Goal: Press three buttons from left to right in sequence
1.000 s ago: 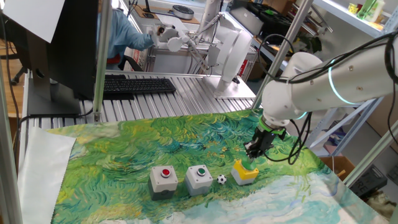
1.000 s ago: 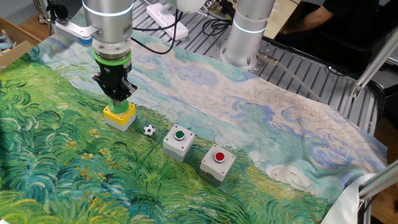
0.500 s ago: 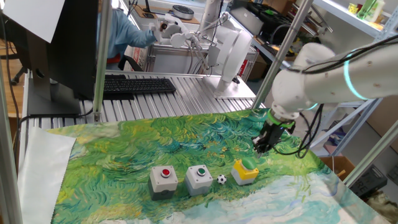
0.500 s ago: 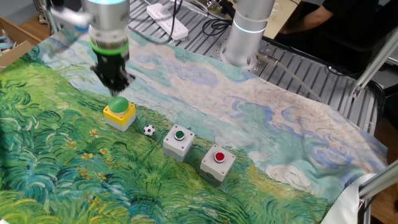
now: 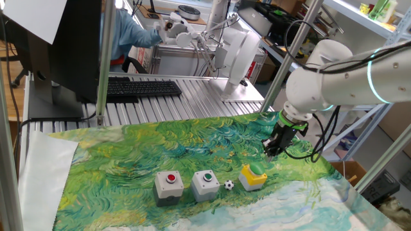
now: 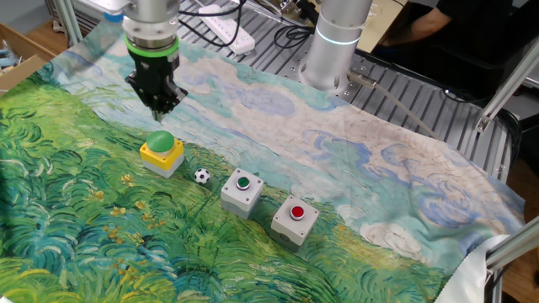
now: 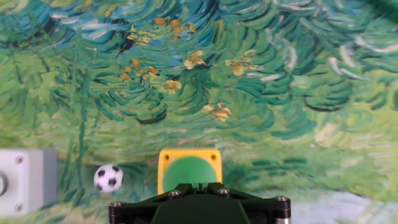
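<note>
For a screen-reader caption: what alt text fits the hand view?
Looking down past the gripper's black body, a yellow box with a green button sits on a green painted cloth, with a small soccer-patterned ball to its left and a grey box's edge beyond.

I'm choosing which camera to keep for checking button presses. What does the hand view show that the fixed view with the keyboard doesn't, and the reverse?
Only the hand view: a close, top-down look at the yellow box.

Only the fixed view: the red button box, the whole green button box, the gripper above the cloth, the keyboard.

Both: yellow box, soccer ball, painted cloth.
</note>
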Motion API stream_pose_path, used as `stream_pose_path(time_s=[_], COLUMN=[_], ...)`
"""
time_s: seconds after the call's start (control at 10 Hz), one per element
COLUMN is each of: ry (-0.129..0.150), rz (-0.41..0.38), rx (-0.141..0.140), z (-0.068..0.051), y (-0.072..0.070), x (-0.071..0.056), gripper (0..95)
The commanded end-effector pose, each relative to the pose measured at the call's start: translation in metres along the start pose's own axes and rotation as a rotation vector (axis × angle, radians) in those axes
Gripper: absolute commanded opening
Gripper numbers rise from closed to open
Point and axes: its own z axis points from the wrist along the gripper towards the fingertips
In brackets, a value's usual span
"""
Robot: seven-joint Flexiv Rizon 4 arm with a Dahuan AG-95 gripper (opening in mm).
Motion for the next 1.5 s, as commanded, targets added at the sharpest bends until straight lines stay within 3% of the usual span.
stream_pose_path(time_s=[0.1,0.2,0.4,0.9,1.1,1.5], ry=[0.004,0.006,0.013,0.01,0.014,0.013], rz=[-0.006,-0.006,-0.001,0.059,0.056,0.052], rx=[-0.002,-0.001,-0.001,-0.019,-0.035,-0.029], z=[-0.006,-0.011,-0.026,-0.029,-0.029,-0.031], y=[0.007,0.015,0.044,0.111,0.112,0.112], x=[0.0,-0.002,-0.005,0.001,0.0,-0.001], gripper=[0.0,0.0,0.0,0.0,0.0,0.0])
